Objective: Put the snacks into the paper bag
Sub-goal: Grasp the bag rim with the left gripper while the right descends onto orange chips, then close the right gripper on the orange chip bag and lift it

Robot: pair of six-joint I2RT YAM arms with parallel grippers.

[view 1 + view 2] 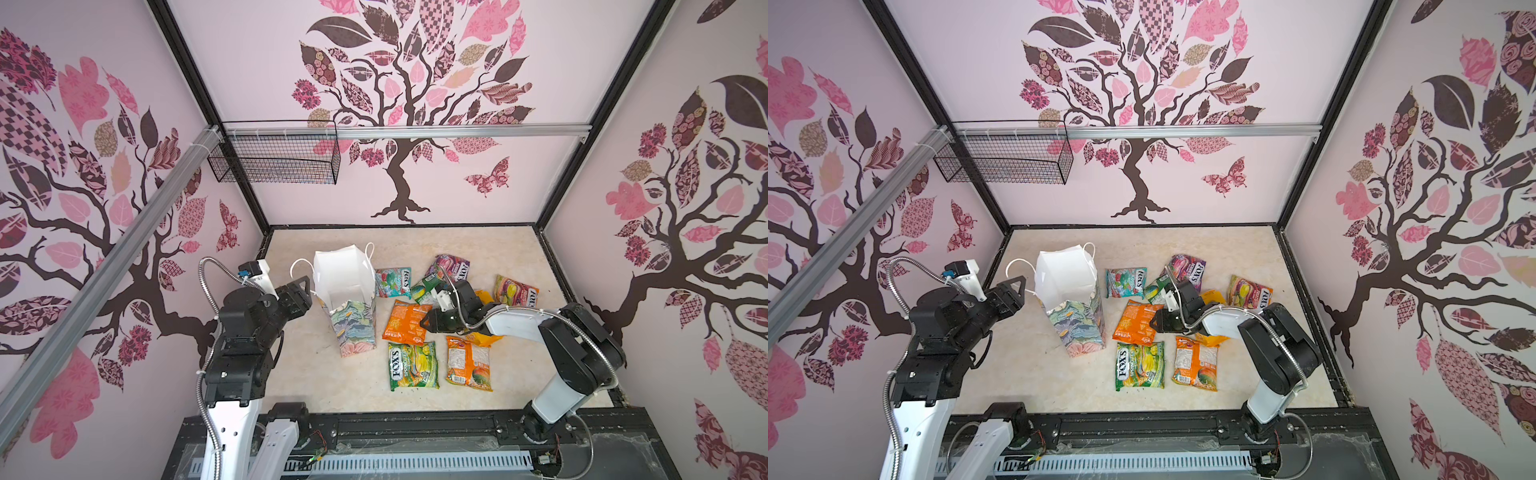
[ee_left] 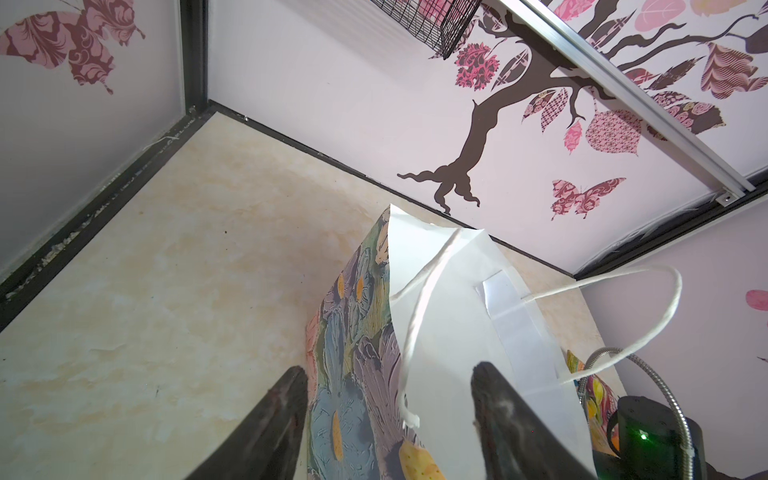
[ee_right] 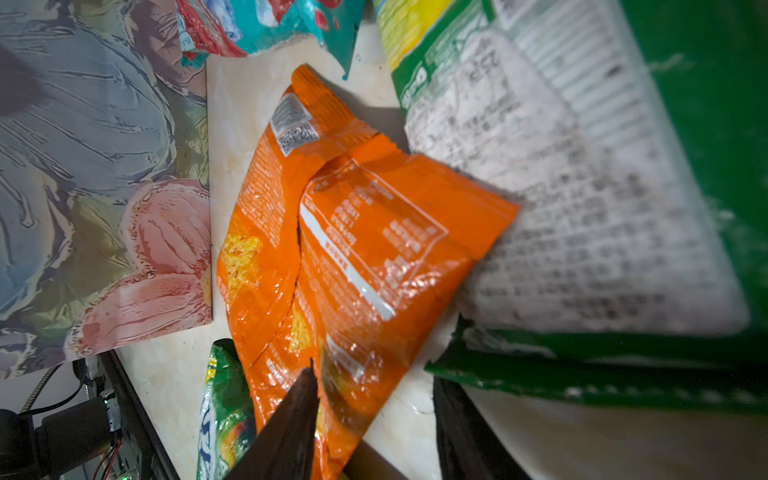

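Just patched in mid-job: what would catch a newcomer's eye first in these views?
A tall floral paper bag stands open left of centre, the left gripper open at its rim. Right of it, glossy snack pouches lie scattered on the beige tabletop, where the right gripper hangs open over a crumpled orange plastic pouch.

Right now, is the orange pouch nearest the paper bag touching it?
Apart. The right wrist view shows a strip of bare tabletop between the orange pouch and the paper bag.
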